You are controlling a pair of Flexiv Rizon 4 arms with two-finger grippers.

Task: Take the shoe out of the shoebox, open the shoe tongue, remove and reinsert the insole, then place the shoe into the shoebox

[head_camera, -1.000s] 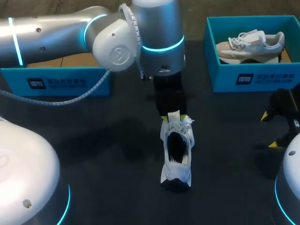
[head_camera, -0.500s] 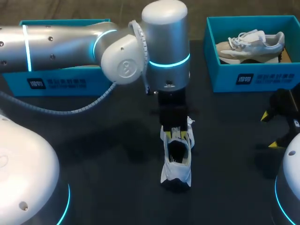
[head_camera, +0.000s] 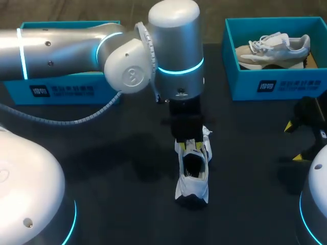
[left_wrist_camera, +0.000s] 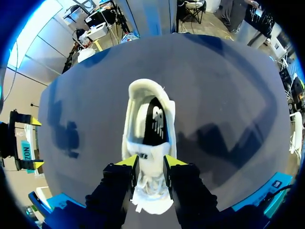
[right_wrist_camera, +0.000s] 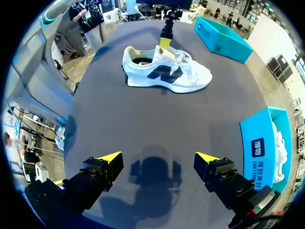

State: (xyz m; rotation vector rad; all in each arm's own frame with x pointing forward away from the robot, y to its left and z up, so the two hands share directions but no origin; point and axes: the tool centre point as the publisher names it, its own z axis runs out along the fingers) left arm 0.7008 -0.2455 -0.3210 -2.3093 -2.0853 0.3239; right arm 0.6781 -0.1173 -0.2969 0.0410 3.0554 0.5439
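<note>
A white shoe [head_camera: 192,176] stands in the middle of the dark table, heel toward me, its black insole [left_wrist_camera: 155,119] showing in the opening. My left arm comes in over it. My left gripper [head_camera: 191,147] is shut on the shoe tongue [left_wrist_camera: 148,160], a yellow-tipped finger on each side. In the right wrist view the same shoe [right_wrist_camera: 167,71] lies side-on ahead, with the left gripper [right_wrist_camera: 164,44] at its tongue. My right gripper [right_wrist_camera: 158,156] hangs open over bare table near the right edge [head_camera: 294,142], with nothing between its fingers.
A teal shoebox [head_camera: 276,84] at the back right holds a second pale shoe [head_camera: 273,47]. Another teal box [head_camera: 61,89] stands at the back left, partly behind my left arm. Dark table surface lies all round the middle shoe.
My left gripper has moved toward me onto the shoe's tongue, and its fingers have narrowed around it. The right arm and the shoe have stayed put.
</note>
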